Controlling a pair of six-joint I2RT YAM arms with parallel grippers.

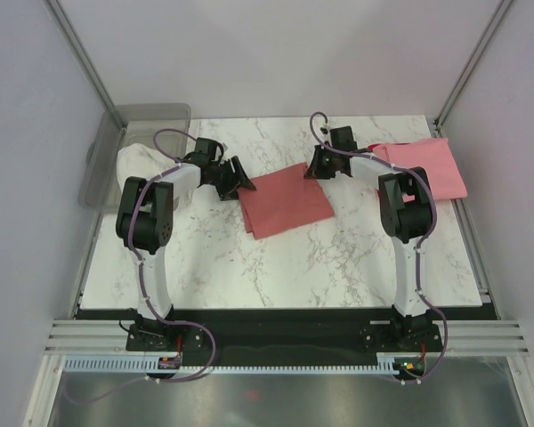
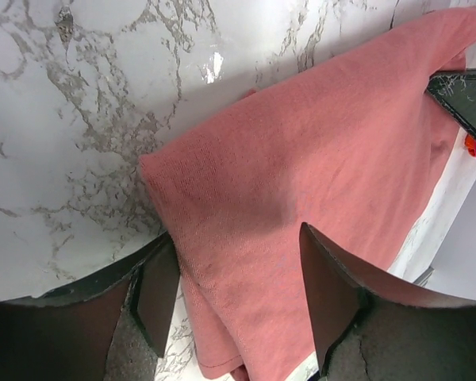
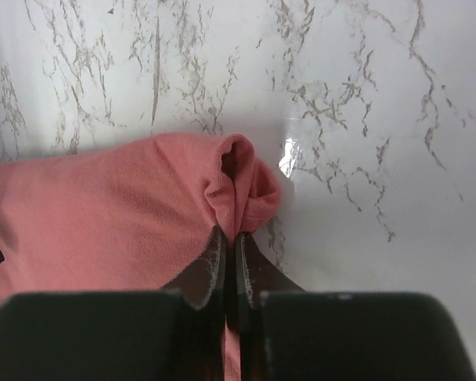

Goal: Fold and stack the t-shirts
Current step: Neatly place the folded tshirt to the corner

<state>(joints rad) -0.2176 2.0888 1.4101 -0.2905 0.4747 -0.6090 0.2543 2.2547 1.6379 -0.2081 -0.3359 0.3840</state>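
Observation:
A dusty salmon-red t-shirt (image 1: 285, 203) lies folded in the middle of the marble table. My left gripper (image 1: 238, 182) is open at its left back corner. In the left wrist view (image 2: 238, 298) the jaws stand wide apart above the shirt's (image 2: 317, 159) folded edge. My right gripper (image 1: 319, 165) is shut on the shirt's right back corner. In the right wrist view (image 3: 232, 242) a bunched fold of the shirt (image 3: 103, 214) is pinched between the fingertips. A brighter pinkish-red t-shirt (image 1: 430, 165) lies folded at the back right. A very pale cloth (image 1: 135, 161) lies at the back left.
A clear plastic bin (image 1: 151, 120) stands on the table's back left corner, with the pale cloth in it. Grey walls and metal posts enclose the table (image 1: 276, 267). The right gripper's finger (image 2: 464, 99) shows at the right edge of the left wrist view.

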